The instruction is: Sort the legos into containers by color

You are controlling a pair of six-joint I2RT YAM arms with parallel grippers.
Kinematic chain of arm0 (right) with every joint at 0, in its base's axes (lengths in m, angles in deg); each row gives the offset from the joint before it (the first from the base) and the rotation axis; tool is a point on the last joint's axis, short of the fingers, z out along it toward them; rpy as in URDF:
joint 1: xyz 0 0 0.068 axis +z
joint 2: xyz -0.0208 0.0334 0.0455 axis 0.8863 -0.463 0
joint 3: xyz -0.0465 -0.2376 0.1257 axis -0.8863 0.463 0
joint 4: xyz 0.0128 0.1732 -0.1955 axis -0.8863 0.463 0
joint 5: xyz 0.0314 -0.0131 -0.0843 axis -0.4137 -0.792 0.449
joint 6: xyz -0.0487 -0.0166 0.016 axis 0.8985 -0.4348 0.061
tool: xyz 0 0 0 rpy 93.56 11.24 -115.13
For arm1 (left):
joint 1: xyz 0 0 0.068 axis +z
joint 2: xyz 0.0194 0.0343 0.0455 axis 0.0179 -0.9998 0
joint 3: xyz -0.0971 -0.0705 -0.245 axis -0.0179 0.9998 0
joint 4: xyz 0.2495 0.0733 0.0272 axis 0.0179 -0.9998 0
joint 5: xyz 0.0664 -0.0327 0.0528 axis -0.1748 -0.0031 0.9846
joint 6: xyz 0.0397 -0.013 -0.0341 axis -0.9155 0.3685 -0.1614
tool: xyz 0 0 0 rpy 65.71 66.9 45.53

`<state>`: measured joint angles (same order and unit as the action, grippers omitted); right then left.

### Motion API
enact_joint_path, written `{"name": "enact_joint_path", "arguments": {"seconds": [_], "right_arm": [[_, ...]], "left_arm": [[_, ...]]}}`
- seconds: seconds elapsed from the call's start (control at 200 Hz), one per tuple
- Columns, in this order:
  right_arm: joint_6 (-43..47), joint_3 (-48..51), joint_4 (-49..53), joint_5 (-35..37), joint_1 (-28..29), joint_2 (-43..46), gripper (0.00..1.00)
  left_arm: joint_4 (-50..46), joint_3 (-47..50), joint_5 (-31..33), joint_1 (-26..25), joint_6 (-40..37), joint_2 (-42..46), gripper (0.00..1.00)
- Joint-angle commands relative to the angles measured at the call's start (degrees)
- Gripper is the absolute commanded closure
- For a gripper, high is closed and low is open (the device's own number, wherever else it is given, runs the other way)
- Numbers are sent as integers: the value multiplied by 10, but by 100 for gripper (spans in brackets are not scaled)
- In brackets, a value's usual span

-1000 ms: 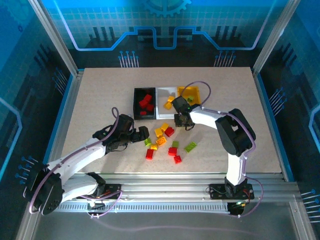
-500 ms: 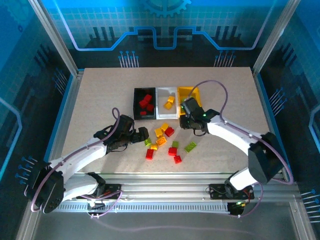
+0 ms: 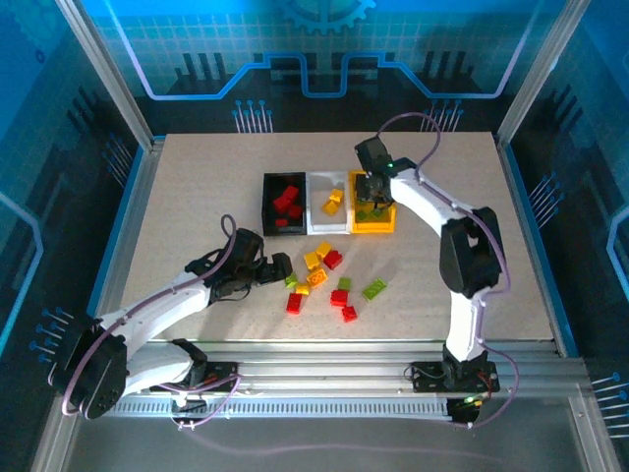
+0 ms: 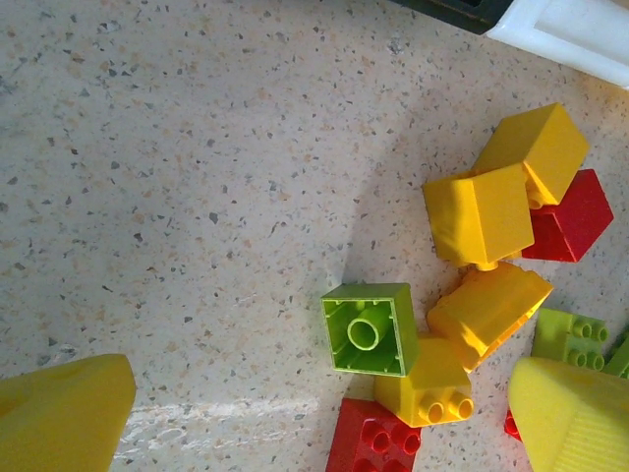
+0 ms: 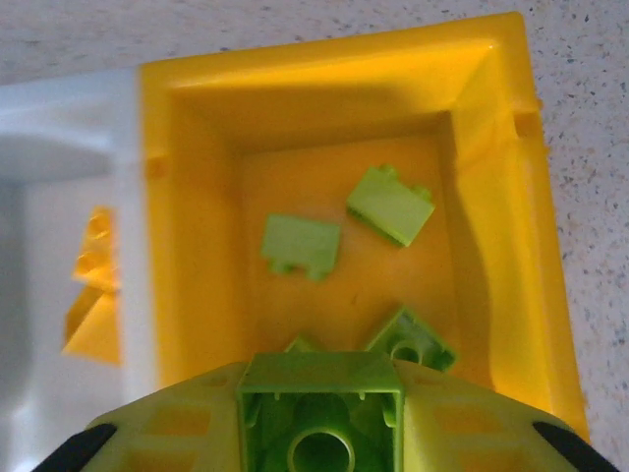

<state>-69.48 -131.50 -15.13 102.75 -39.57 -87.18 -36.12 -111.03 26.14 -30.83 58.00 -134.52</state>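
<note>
1. Right wrist view: right gripper (image 5: 319,433) clamps a lime green lego (image 5: 319,398) above the yellow bin (image 5: 501,206), which holds other green legos (image 5: 390,204).
2. Left gripper (image 4: 314,423) is spread wide over the loose legos (image 4: 480,216) on the table (image 4: 147,147).

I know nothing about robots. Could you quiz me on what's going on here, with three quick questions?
1. True or false: the right hand holds a red brick.
2. Which bin holds the green bricks? A black, B white, C yellow.
3. Fill in: the left hand, by the loose bricks, is ____.
Key: 1 false, it grips a green brick. 2 C, the yellow bin. 3 open.
</note>
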Motion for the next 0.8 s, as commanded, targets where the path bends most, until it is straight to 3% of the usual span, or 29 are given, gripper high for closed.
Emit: {"name": "enact_joint_path", "arguments": {"seconds": [0.0, 0.095, 0.17, 0.285, 0.435, 0.565, 0.795], "right_arm": [[-15, -56, 61, 13, -3, -39, 65], [-21, -76, 68, 8, -5, -56, 59], [-22, -81, 68, 1, -5, -53, 46], [-21, -61, 56, -10, -2, -17, 36], [-25, 11, 22, -30, 13, 67, 34], [-18, 107, -13, -35, 45, 151, 34], [-29, 242, -52, -47, 61, 249, 34]], "left_arm": [[5, 8, -11, 5, 13, 9, 1], [5, 7, -11, 6, 12, 10, 1], [5, 6, -12, 7, 13, 10, 1], [2, 3, -13, 8, 10, 11, 1], [3, -8, -17, 10, -8, 7, 2], [-1, -46, -30, 8, -44, -34, 15], [-19, -123, 34, -41, -94, -167, 13]]}}
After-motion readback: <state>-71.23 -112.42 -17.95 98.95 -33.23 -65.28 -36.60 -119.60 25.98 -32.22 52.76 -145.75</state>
